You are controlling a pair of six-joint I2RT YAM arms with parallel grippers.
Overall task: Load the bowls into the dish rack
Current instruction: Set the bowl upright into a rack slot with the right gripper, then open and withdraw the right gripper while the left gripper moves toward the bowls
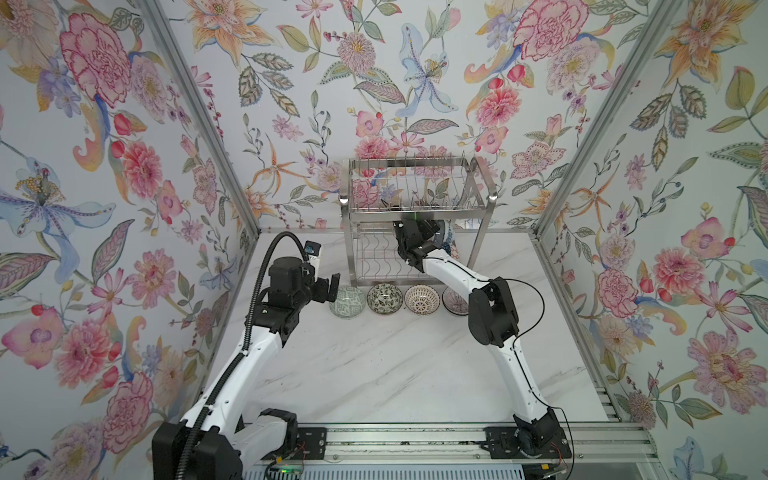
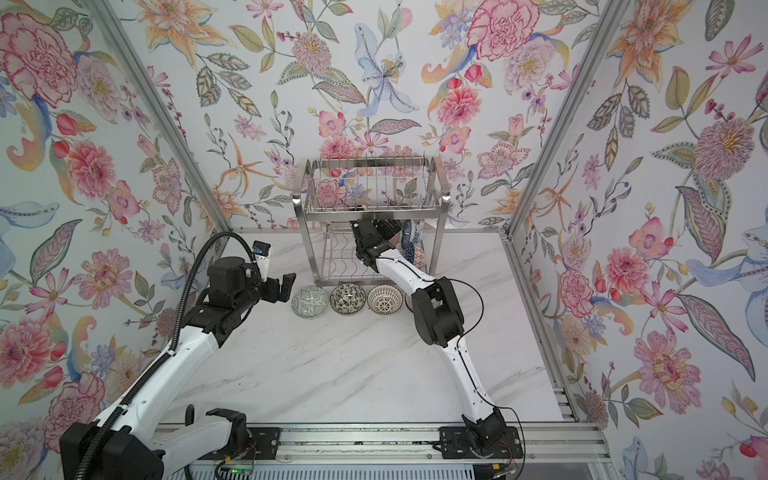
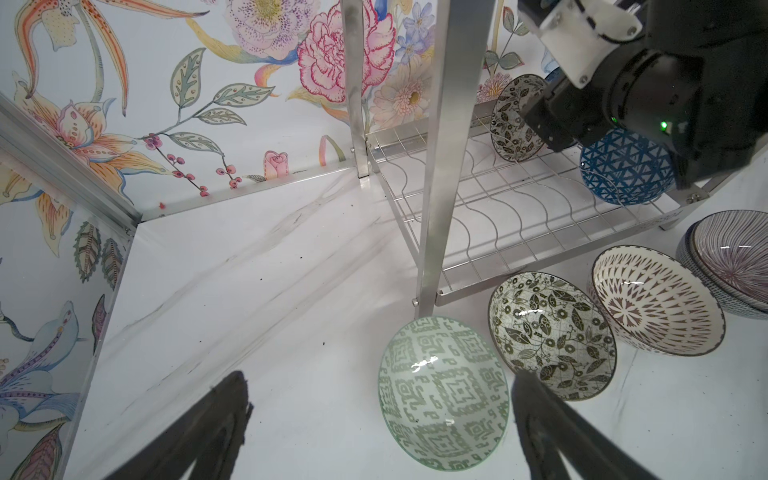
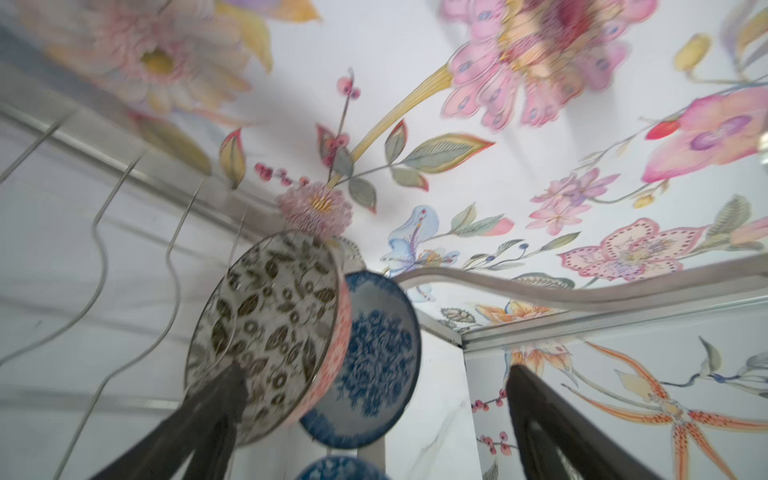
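Roughly, the job stood a little under halfway, counting only the bowls in view. At the left, the left hand (image 1: 328, 286) hung with its fingers spread wide and empty, just beside the green-patterned bowl (image 1: 347, 302), which sat upright on the surface (image 1: 374, 374). That bowl began a row along the front of the dish rack (image 1: 374, 214). Next to it sat the dark leafy bowl (image 1: 385, 298), then the spoked bowl (image 1: 422, 298), then the fine-lined bowl (image 3: 731, 257), which the right arm partly covered in both top views. All four were unloaded, mouths up.

Further right, the lower shelf (image 3: 519, 216) of wavy wires held three bowls on edge near its right end. These were a leaf-printed bowl (image 4: 274, 324), a blue floral bowl (image 4: 382, 332) close behind it, and a blue triangle bowl (image 3: 623, 170) nearest the front. The upper shelf showed no bowl. The right hand (image 4: 376, 374) was inside the lower shelf with its fingers wide apart, gripping nothing. One finger crossed the leaf-printed bowl's rim in the blurred wrist view, and I could not tell whether it touched. Judging by that, three were placed and at least five remained, counting one under the fine-lined bowl, the green-patterned one likely next.
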